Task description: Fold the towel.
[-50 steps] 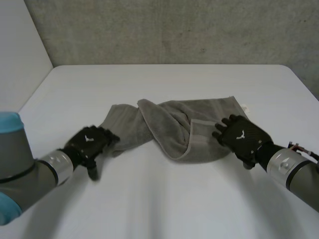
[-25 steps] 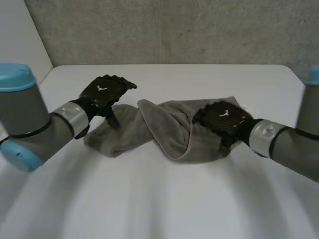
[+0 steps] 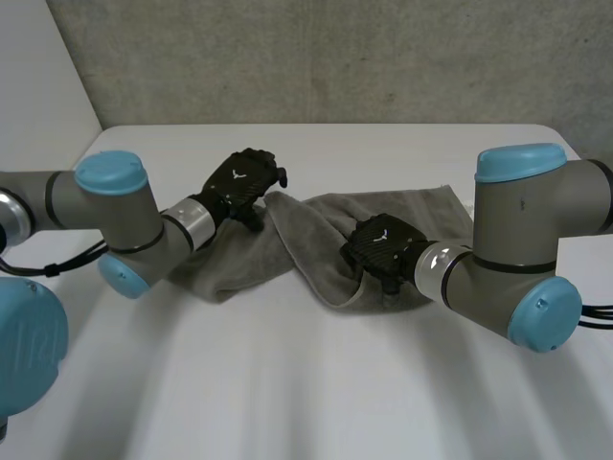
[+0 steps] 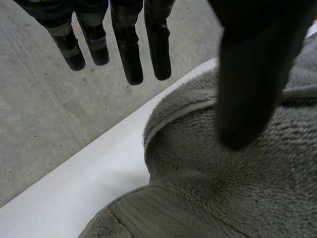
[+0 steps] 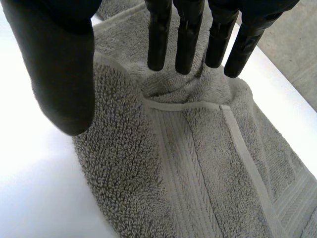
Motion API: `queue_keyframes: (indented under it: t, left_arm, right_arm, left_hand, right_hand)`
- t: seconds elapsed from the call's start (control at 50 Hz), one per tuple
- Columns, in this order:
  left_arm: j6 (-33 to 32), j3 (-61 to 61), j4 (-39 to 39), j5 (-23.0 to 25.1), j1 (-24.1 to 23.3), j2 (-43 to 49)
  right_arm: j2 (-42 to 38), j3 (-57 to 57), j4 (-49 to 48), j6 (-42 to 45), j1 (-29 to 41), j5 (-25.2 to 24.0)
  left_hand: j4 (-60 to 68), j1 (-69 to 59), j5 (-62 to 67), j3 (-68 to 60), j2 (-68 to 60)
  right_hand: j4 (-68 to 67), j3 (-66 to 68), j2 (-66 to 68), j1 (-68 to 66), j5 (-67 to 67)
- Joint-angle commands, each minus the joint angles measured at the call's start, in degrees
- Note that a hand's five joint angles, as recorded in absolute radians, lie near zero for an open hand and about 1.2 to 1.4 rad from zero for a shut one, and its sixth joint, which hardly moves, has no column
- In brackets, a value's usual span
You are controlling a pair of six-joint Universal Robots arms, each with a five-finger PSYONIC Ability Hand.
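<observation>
- The grey towel (image 3: 311, 244) lies crumpled and twisted in the middle of the white table (image 3: 287, 383), with a thick fold (image 3: 330, 278) running slantwise across it.
- The left hand (image 3: 244, 180) is at the towel's far edge, over its left part, next to the upper end of the fold.
- In the left wrist view its fingers (image 4: 128, 54) are straight and spread, reaching past the towel's hemmed edge. Its thumb (image 4: 247, 89) hangs over the pile, well apart from them, and the hand holds nothing.
- The right hand (image 3: 381, 245) is over the towel's right-of-middle part, beside the fold.
- In the right wrist view its fingers (image 5: 158, 39) are straight and point at a bunched spot by the ribbed hem band (image 5: 183, 163). The thumb (image 5: 62, 74) stands wide, and nothing is pinched.
- I cannot tell whether either hand touches the cloth.
- A concrete wall (image 3: 335, 57) stands behind the table.
</observation>
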State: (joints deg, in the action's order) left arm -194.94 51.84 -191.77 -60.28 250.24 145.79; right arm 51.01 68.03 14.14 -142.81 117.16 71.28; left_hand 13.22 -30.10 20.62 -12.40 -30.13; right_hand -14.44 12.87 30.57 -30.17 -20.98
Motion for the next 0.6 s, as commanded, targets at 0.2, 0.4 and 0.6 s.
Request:
queue_keyframes:
  t: [0.2, 0.4, 0.6]
  left_arm:
    - [-0.27, 0.46, -7.56, 0.34, -1.24, 3.8]
    - [-1.5, 0.81, -8.71, 0.34, -1.77, 3.45]
    - [-1.58, 6.95, -8.79, -0.01, -1.77, -3.74]
  right_arm:
    - [-0.56, 2.29, 1.06, -0.1, -1.23, -0.61]
    - [-0.3, 4.39, 1.42, -0.1, -1.23, -1.49]
    - [2.24, 4.92, 1.42, -0.1, -3.24, -5.01]
  left_hand:
    - [-3.22, -7.53, 7.01, 2.4, -7.51]
    - [-3.22, -29.57, 29.05, 2.4, -29.54]
    - [-3.22, -49.9, 49.38, 2.4, -49.87]
  right_hand:
    - [4.44, -2.87, 20.9, -21.3, -20.48]
    - [4.44, -2.87, 38.22, -38.62, -37.8]
    - [4.44, -2.87, 49.43, -49.83, -49.02]
